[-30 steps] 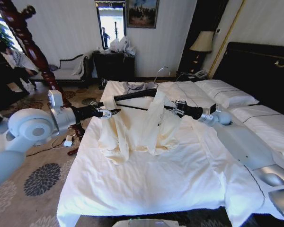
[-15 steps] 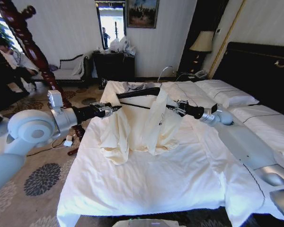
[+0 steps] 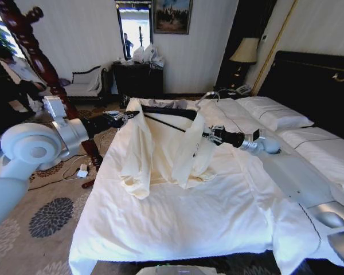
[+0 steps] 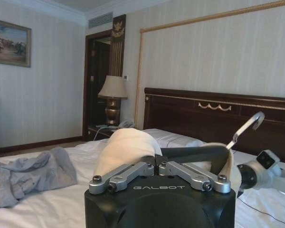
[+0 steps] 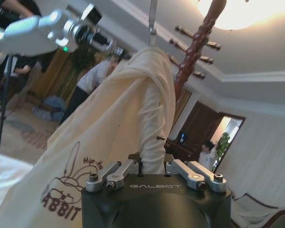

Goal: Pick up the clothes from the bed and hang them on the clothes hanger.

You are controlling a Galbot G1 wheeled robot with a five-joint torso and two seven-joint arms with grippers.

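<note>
The cream clothes point(image 3: 160, 146) hang over the black clothes hanger point(image 3: 169, 110), their lower part still resting on the white bed point(image 3: 178, 223). My left gripper point(image 3: 124, 116) is shut at one covered hanger shoulder; the left wrist view shows that gripper point(image 4: 157, 164) shut at the cream cloth beside the black hanger point(image 4: 194, 153), with the silver hook point(image 4: 247, 128) beyond. My right gripper point(image 3: 211, 136) holds the shirt's other side. In the right wrist view this gripper point(image 5: 152, 166) is shut on a fold of the printed clothes point(image 5: 109, 137).
A reddish-brown pole stand point(image 3: 31, 43) rises off the bed's left side. A grey-blue garment point(image 4: 28, 173) lies near the far edge. White pillows point(image 3: 269, 112) and the black headboard point(image 3: 315, 86) sit to the right. Cables and small items litter the carpet point(image 3: 83, 172).
My left gripper has risen with its hanger end, lifting that shoulder of the clothes higher off the bed. The right gripper has dropped slightly.
</note>
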